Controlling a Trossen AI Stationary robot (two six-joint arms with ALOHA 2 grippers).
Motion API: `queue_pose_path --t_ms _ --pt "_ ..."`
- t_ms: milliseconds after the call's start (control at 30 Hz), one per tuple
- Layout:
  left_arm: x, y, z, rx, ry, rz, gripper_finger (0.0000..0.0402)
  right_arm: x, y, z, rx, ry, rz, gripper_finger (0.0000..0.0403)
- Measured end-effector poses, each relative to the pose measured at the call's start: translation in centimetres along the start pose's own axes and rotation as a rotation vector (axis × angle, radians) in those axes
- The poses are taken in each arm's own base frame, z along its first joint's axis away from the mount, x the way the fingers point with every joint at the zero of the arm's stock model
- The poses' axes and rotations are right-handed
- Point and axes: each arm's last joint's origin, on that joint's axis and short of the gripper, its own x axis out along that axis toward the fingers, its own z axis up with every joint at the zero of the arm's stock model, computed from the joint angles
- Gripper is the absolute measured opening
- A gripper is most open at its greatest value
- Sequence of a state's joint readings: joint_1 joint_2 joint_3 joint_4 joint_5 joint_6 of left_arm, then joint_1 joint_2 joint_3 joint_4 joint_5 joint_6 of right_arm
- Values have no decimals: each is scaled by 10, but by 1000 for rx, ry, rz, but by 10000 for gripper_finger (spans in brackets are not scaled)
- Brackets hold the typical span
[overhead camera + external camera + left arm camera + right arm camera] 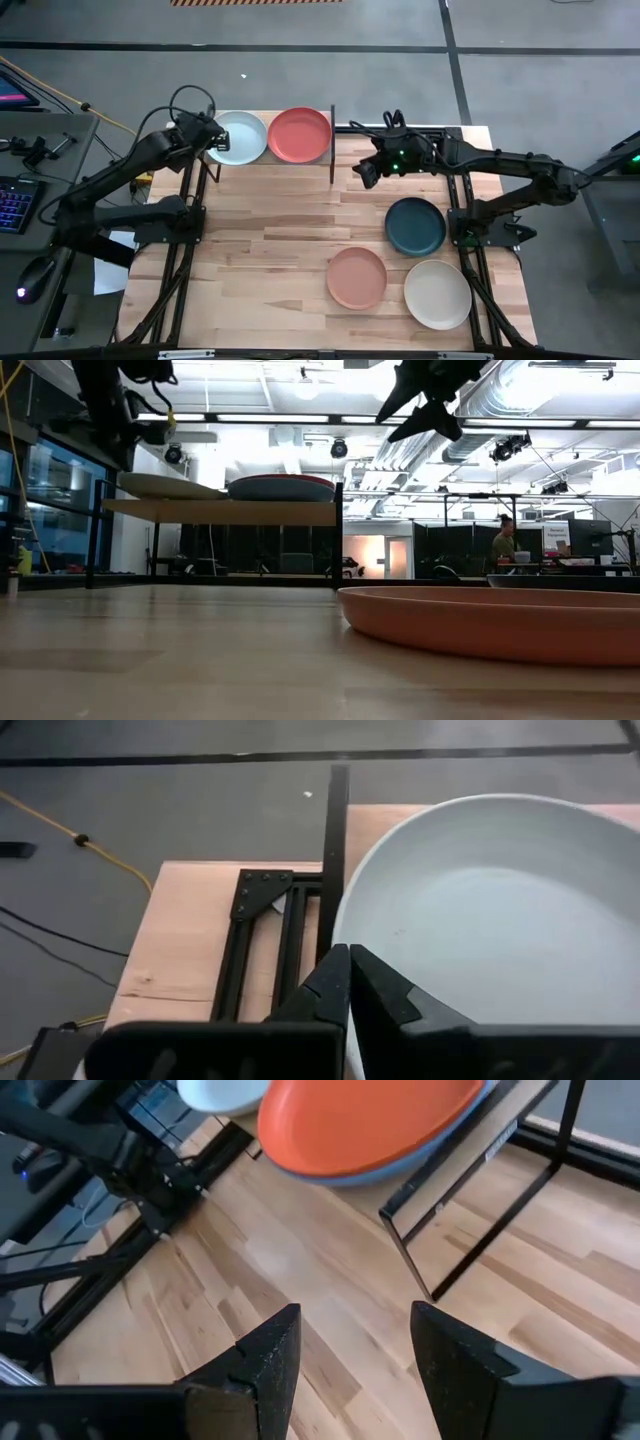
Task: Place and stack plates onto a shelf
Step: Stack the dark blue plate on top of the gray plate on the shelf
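Note:
The shelf (pixel 322 158) stands at the table's far edge. On it lie the pale mint-white plate (pixel 240 138) and the red plate (pixel 299 134), and the red one sits on the sky blue plate (pixel 400 1170). My left gripper (pixel 212 142) is at the white plate's left rim, shut on it. My right gripper (pixel 362 172) hovers open over bare table just right of the shelf (pixel 500 1130), touching nothing. The dark teal plate (pixel 415 226), salmon-orange plate (pixel 356 277) and cream plate (pixel 437 293) lie flat on the table's right half. My left gripper (pixel 348 960) pinches the white plate's rim (pixel 352 935) on its left side between the two fingers, coming from the table's left and slanting down. In the low view the plate (pixel 165 485) lies on the shelf (pixel 220 511) with its held side slightly higher.
Black frame posts flank the table at left (pixel 190 215) and right (pixel 465 215). Open wood lies in the table's middle and left (pixel 260 260). A keyboard and mouse sit on a side desk to the left (pixel 20 200). A person stands far back in the room (pixel 505 540).

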State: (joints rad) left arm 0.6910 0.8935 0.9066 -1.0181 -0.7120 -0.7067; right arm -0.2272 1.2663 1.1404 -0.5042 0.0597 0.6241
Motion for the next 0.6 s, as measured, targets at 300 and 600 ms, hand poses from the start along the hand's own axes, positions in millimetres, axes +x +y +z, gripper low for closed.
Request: queue_pose_path --t_ms 300,600 --pt "12 -6 1 -32 33 59 0 0 0 1 -2 -6 3 172" --pt "18 -16 3 -48 37 13 0 0 2 3 -12 -30 19 172"
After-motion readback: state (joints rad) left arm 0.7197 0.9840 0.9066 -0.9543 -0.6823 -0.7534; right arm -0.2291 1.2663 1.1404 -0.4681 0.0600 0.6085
